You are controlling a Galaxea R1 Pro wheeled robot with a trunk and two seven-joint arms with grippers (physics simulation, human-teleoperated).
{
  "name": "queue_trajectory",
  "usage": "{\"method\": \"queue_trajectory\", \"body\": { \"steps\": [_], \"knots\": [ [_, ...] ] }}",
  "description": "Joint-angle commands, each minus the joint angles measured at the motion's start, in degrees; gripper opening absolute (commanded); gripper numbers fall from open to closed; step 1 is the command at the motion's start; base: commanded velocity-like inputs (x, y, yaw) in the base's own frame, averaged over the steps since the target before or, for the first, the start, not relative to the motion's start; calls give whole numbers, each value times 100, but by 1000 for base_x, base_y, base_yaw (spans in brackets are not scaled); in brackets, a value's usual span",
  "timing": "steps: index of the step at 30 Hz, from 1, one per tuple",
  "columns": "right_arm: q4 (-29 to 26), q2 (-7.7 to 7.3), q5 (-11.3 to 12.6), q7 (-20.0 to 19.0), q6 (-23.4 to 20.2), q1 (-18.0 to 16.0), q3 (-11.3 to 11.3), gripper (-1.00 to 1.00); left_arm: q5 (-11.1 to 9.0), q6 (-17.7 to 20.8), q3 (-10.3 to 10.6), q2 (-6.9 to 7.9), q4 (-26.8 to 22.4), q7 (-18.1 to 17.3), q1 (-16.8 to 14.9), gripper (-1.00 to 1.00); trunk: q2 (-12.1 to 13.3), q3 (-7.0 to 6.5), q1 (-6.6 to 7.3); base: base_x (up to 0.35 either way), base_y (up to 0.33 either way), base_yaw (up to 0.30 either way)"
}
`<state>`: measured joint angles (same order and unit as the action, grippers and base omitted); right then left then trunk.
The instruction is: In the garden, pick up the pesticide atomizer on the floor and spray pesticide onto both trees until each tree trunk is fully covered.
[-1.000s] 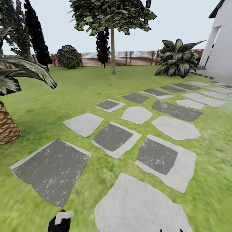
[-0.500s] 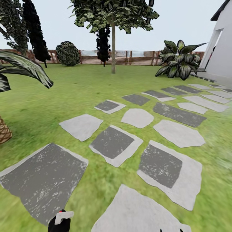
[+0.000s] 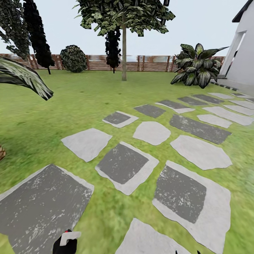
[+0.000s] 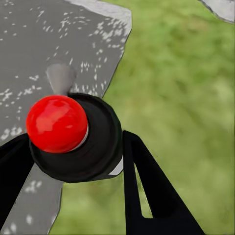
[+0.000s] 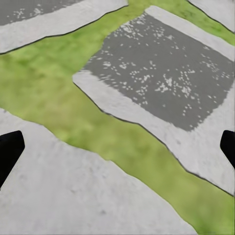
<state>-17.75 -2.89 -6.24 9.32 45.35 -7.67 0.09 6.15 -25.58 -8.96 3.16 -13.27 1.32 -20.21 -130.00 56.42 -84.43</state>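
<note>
Green lawn [image 3: 70,106]; speckled dark-grey and pale-grey slabs [image 3: 121,164]; brown slatted fence [image 3: 151,63]; red-capped black atomizer [image 4: 73,137]

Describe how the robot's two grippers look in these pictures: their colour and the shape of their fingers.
Both grippers are plain black with no markings or cables visible. The left gripper has flat, tapering fingers, one with a narrow slot cut through it. Of the right gripper, two dark, blunt fingertips show at the edges of the right wrist view, and two small black points at the head view's lower edge.

Residential garden: lawn [image 3: 70,106] with stepping slabs [image 3: 121,164], wooden fence [image 3: 151,63] at 12 o'clock, house wall [image 3: 245,60] at 2 o'clock.
</note>
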Motion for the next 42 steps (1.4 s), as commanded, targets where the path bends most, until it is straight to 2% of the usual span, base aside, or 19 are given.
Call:
{"method": "queue_trajectory", "body": {
  "steps": [1, 42],
  "knots": [
    [0, 0, 0, 0, 0, -1, 0, 100, 0, 0, 0, 0, -1, -1, 0, -100, 0, 0, 0, 340, 0, 0],
    [0, 2, 0, 0, 0, 2, 0, 100, 2, 3, 0, 0, -1, -1, 0, -100, 0, 0, 0, 340, 0, 0]
  ]
}}
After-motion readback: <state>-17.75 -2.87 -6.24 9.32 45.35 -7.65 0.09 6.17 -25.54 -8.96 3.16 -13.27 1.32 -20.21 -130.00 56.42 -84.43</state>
